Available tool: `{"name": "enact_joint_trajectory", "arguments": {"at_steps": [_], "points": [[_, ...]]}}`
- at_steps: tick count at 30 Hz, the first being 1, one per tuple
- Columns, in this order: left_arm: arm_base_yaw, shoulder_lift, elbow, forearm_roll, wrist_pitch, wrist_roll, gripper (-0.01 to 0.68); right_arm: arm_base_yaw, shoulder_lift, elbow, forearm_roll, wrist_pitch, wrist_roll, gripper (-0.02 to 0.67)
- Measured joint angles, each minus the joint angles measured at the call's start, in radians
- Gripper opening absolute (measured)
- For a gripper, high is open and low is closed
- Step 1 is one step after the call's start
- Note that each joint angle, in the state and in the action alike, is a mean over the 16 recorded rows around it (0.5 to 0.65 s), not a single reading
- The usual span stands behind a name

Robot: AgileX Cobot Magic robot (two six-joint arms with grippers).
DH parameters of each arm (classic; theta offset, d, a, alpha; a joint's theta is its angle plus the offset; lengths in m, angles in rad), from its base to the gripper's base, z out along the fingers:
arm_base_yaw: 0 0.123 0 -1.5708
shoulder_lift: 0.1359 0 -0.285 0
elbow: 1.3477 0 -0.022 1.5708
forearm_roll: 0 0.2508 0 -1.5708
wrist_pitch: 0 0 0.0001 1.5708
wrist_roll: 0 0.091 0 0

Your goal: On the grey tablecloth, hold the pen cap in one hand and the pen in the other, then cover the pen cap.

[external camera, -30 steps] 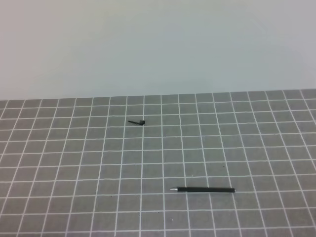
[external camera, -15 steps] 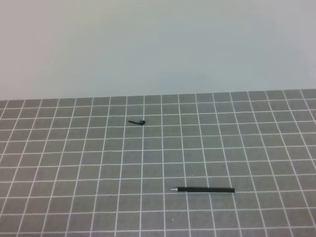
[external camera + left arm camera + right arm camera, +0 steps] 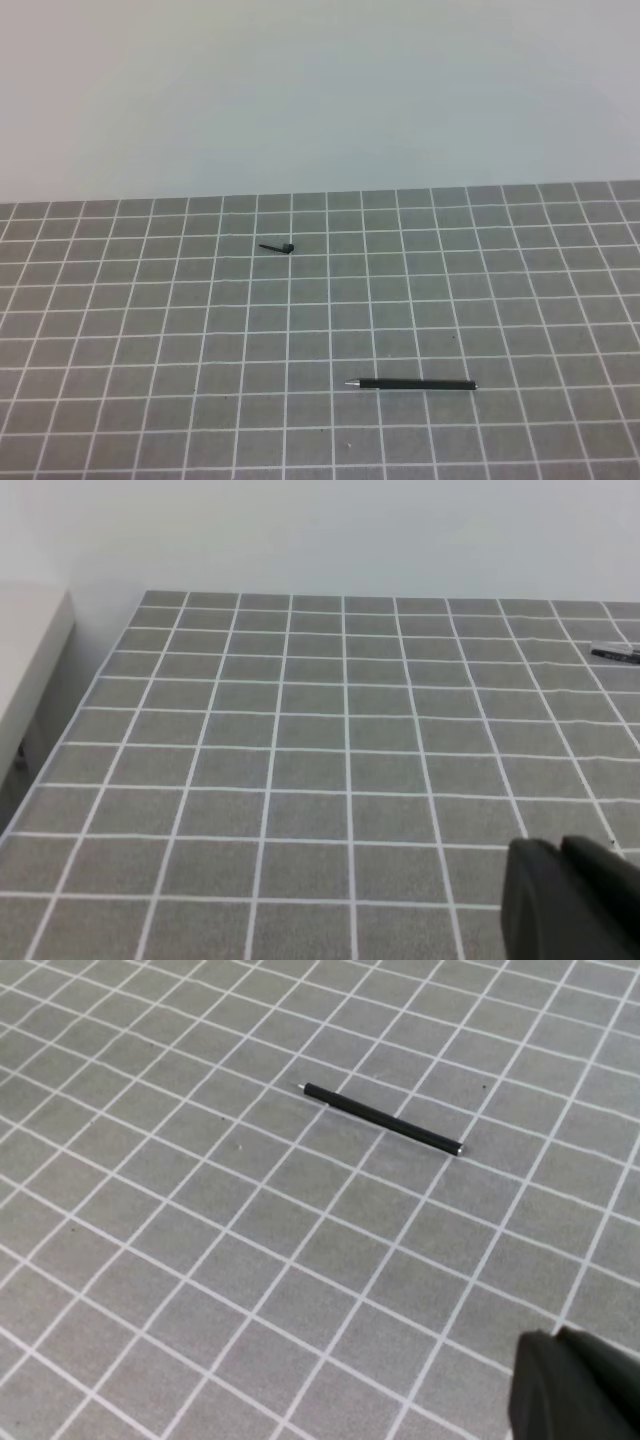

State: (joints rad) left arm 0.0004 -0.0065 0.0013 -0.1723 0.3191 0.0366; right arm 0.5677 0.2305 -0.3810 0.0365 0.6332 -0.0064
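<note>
I see only a dark corner of my left hand (image 3: 570,900) and right hand (image 3: 575,1385); I cannot tell their spread. Both are apart from the pen (image 3: 415,384), flat on the grey tablecloth (image 3: 150,340). The pen cap (image 3: 279,247) lies well beyond the pen's silvery tip.

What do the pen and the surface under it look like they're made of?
The pen: probably plastic, a matte black barrel with no glare; its small silvery tip looks metallic. The grey tablecloth: seemingly a matte cloth or mat, flat and shine-free, printed with thin white grid lines.
</note>
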Motion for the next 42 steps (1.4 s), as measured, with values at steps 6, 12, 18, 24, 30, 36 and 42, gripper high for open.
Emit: {"name": "enact_joint_trajectory", "arguments": {"at_steps": [6, 12, 18, 24, 30, 36, 42], "points": [[0.0, 0.0, 0.0, 0.0, 0.0, -0.001, -0.003, -0.025, -0.033, 0.007, -0.012, -0.046, -0.001, 0.005], [0.0, 0.0, 0.0, -0.001, 0.0, -0.001, -0.003, -0.132, -0.087, 0.067, -0.028, -0.179, -0.002, 0.005], [0.0, 0.0, 0.0, -0.001, 0.0, -0.001, -0.003, -0.301, -0.157, 0.19, -0.04, -0.343, -0.003, 0.005], [0.0, -0.001, 0.0, -0.001, 0.0, -0.001, -0.003, -0.448, -0.205, 0.313, -0.043, -0.416, -0.001, 0.004], [0.0, -0.001, 0.0, -0.001, 0.0, -0.001, -0.003, -0.515, -0.23, 0.371, -0.049, -0.392, -0.011, 0.004], [0.0, 0.0, 0.0, -0.001, 0.0, -0.001, -0.003, -0.53, -0.232, 0.376, -0.057, -0.349, -0.028, 0.004], [0.0, 0.0, 0.0, -0.001, 0.0, -0.001, -0.003, -0.53, -0.232, 0.375, -0.061, -0.336, -0.044, 0.004]]}}
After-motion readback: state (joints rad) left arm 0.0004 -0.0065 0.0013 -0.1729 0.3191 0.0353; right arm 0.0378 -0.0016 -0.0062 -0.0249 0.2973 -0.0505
